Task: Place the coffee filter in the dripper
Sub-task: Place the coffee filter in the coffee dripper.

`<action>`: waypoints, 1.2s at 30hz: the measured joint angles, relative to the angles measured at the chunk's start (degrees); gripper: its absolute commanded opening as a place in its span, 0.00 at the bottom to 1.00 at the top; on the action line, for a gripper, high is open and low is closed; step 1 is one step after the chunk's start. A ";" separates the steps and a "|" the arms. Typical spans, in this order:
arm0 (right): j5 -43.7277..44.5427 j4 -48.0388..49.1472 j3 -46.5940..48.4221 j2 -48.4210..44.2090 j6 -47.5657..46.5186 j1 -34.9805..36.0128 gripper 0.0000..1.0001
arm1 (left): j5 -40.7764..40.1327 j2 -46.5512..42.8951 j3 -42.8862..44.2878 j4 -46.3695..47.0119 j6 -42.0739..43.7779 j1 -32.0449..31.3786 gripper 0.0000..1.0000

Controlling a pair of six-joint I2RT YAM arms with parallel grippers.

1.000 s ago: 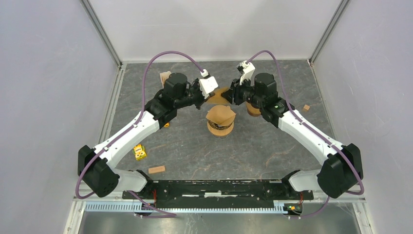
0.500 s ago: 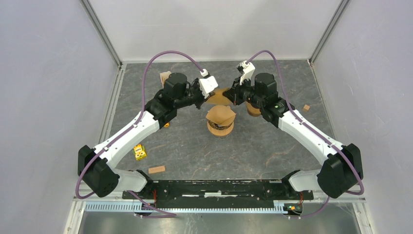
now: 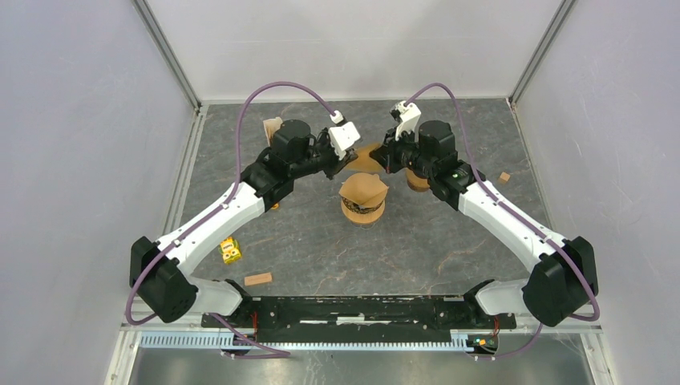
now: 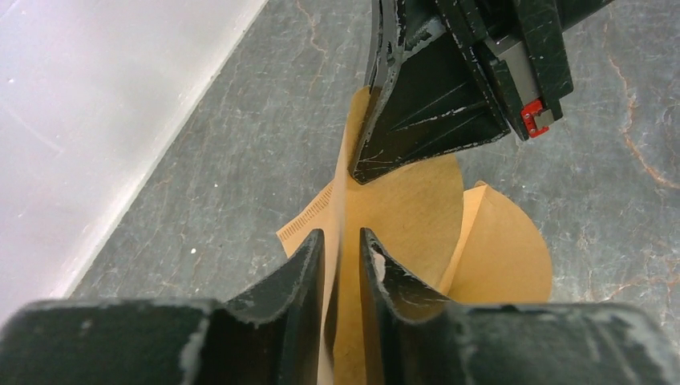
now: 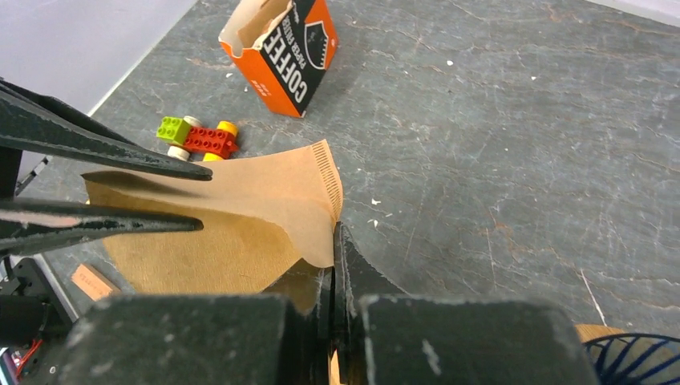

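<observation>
The right pincer (image 5: 333,261) is clamped on one corner of the filter (image 5: 232,233), which is held off the table (image 5: 497,120). The left pincer (image 4: 343,258) is slightly parted, with the filter's opposite edge between its fingers. In the top view, the filter is seen at upper centre, just above the dripper (image 3: 362,210).

I see the filter (image 3: 365,157) between the left jaws at its 9 o'clock and the right jaws at 3; the dripper (image 3: 362,210) stands near at 6.
</observation>
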 measured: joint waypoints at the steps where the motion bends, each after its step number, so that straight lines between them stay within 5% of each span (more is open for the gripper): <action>1: 0.33 -0.31 0.00 0.00 -0.22 0.00 0.00 | -0.02 0.24 0.04 0.07 -0.04 -0.11 0.35; 11: 3.96 -4.87 0.46 -1.07 -3.43 -0.35 0.00 | 0.09 3.80 3.52 -0.96 -1.62 -0.96 0.87; 15: 4.85 -8.22 1.25 -2.91 -5.66 -2.23 0.00 | 0.35 4.13 7.48 -3.19 -1.90 -0.96 0.99; 36: 5.88 -36.33 15.04 -6.58 -17.49 -19.28 0.00 | 5.14 14.53 19.78 -10.86 -6.38 -2.27 1.00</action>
